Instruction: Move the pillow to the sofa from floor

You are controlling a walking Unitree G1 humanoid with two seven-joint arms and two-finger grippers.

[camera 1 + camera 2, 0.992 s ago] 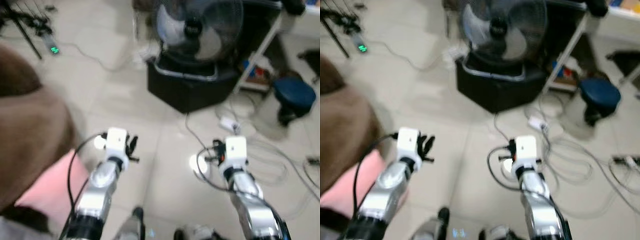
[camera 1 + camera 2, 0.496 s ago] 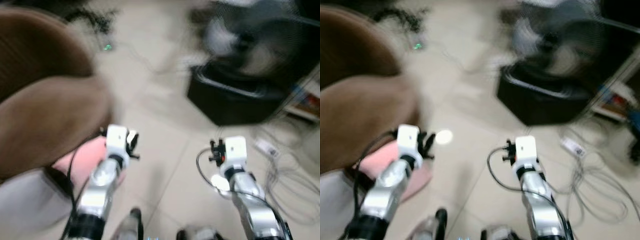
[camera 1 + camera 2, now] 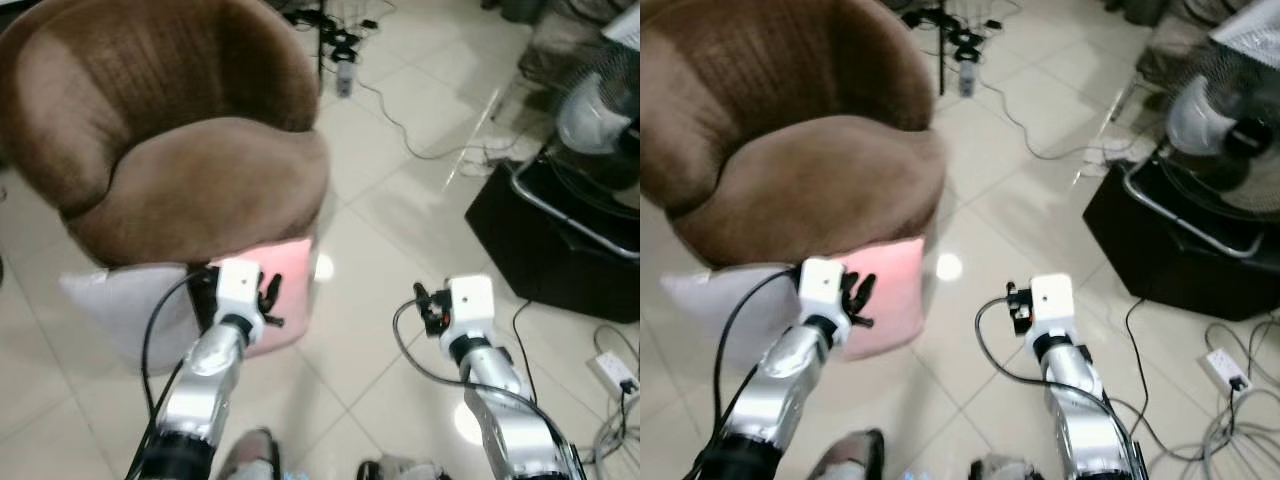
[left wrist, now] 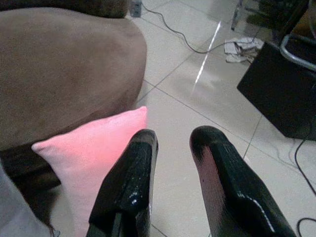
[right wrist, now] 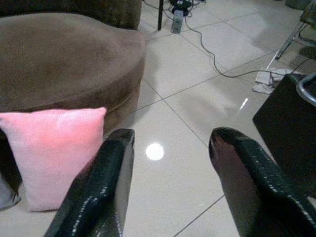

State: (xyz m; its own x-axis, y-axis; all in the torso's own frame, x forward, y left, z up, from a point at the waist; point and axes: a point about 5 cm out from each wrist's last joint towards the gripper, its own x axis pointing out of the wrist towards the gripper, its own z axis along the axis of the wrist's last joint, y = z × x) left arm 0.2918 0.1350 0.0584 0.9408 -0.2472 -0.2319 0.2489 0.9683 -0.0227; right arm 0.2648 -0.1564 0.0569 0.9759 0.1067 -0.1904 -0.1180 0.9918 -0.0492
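Indoors: tiled floor (image 3: pixel 400 200), brown sofa (image 3: pixel 170 140), pink pillow (image 5: pixel 54 148) leaning against it.

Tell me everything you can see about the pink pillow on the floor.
The pink pillow is square and soft-looking, fabric-covered, plain with no pattern. It stands upright on the pale tiled floor, leaning against the front of the brown sofa. A pale grey pillow sits beside it. The left hand hovers open just in front of it, not touching.
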